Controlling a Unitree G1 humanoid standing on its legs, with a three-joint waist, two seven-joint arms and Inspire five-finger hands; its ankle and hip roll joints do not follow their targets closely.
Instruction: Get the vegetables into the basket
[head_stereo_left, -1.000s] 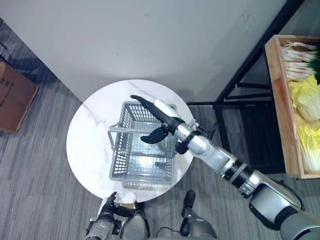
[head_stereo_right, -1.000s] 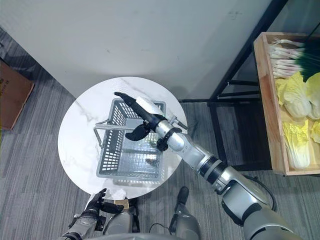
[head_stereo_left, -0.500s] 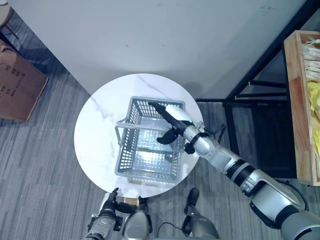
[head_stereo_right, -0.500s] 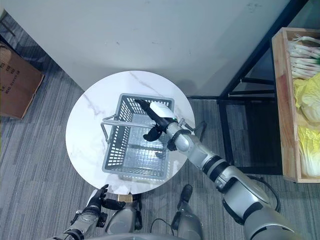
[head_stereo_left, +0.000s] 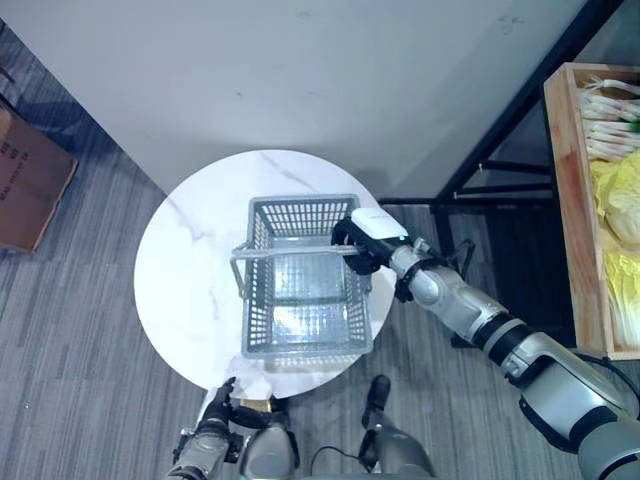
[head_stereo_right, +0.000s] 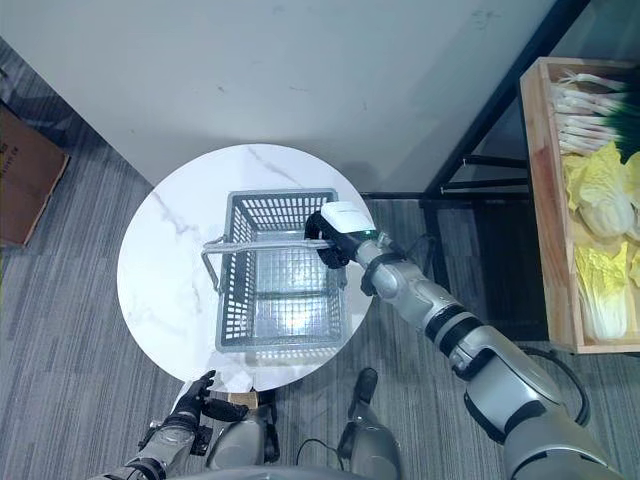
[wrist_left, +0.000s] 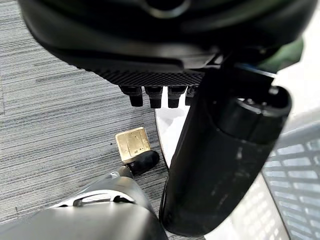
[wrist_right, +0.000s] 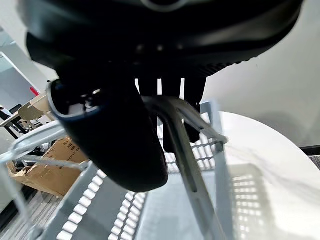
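Fingers of the right hand (head_stereo_right: 335, 232) curl round the handle (head_stereo_right: 262, 243) of the grey basket (head_stereo_right: 281, 342) on the round table (head_stereo_right: 165, 280); the left hand (head_stereo_left: 212, 441) hangs low, relaxed. Vegetables (head_stereo_right: 597, 205) lie in the wooden crate (head_stereo_right: 541, 205), well apart on the robot's right.

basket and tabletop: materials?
Basket: looks like matte grey moulded plastic, with a regular grid of slots in walls and floor; its handle, gripped by the right hand, seems grey plastic. Round table: glossy white with grey veining, marble or marble-look.

Silver-grey arms, dark hands, white cover on the back of the hand.
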